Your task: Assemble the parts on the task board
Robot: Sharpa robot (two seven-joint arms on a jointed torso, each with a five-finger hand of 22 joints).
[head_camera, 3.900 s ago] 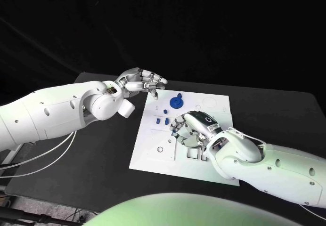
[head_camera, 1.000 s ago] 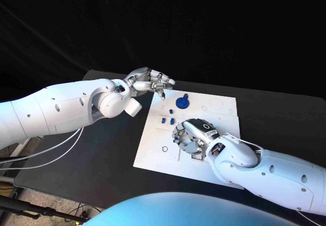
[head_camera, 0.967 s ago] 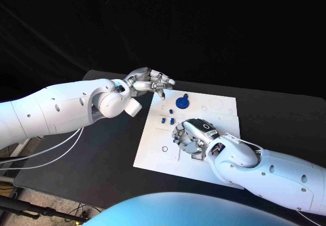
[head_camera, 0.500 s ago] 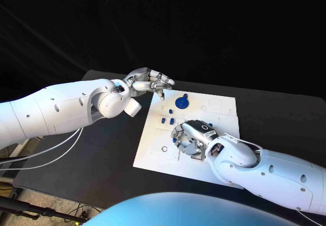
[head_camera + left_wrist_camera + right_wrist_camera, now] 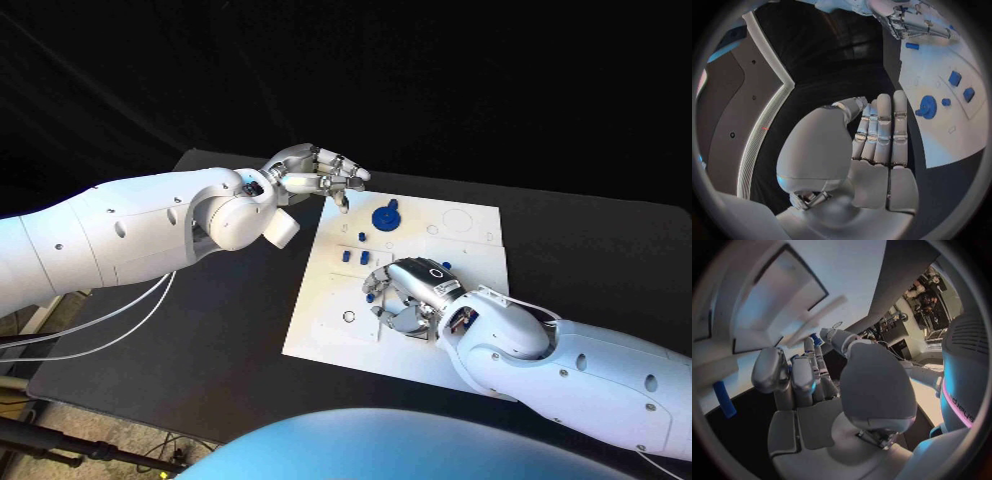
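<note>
The right robot hand (image 5: 401,290) has crept lower on the task board (image 5: 325,325), grip unclear; left robot hand (image 5: 879,135) empty, fingers straight

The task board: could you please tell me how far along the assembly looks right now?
Done: a round blue part sits at the far end of the task board. In hand: the right hand works mid-board; its grasp is hidden. Left: small blue parts lie loose, while the left hand hovers off-board.

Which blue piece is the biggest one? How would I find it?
Look at the white task board in the middle of the black table. Near its far edge, just beside the left hand, lies a round blue disc. The other blue parts near it are far smaller.
</note>
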